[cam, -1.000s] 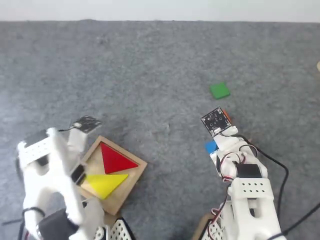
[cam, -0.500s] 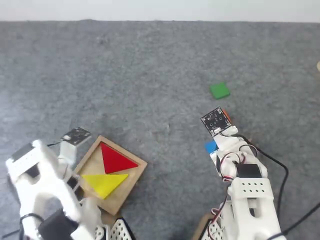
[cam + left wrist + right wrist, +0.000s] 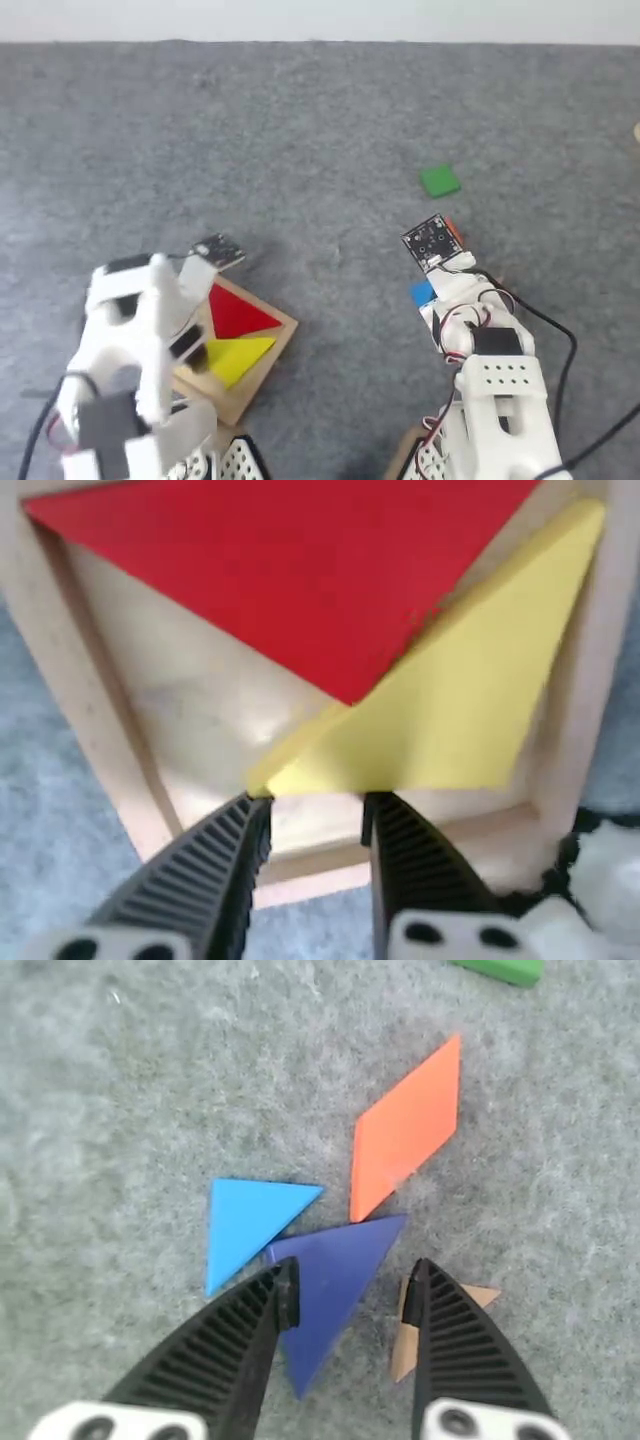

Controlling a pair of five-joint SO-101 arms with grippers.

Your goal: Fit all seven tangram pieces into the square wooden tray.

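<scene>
High view and both wrist views, 1 moment. The square wooden tray (image 3: 286, 327) (image 3: 70, 660) lies on the grey desk (image 3: 320, 130) near its front left, under the left arm. It holds 2 pieces: a red triangle (image 3: 240, 312) (image 3: 300, 570) and a yellow triangle (image 3: 240, 358) (image 3: 450, 720), which meet along 1 edge. The left claw (image 3: 312, 815) is released and carries nothing, and its jaws stand apart over the tray's rim, just beside a corner of the yellow triangle.

The other 5 pieces lie on the desk, well apart from the tray. The right claw (image 3: 352, 1285) is also released, with 1 jaw on each side of a dark blue triangle (image 3: 330, 1280). A light blue triangle (image 3: 250, 1225) (image 3: 421, 294) and an orange parallelogram (image 3: 405, 1145) (image 3: 454, 232) lie at the dark blue triangle's corners. A small tan triangle (image 3: 405, 1350) is partly hidden by 1 jaw. A green square (image 3: 440, 181) (image 3: 495, 968) lies farther out, alone.
</scene>
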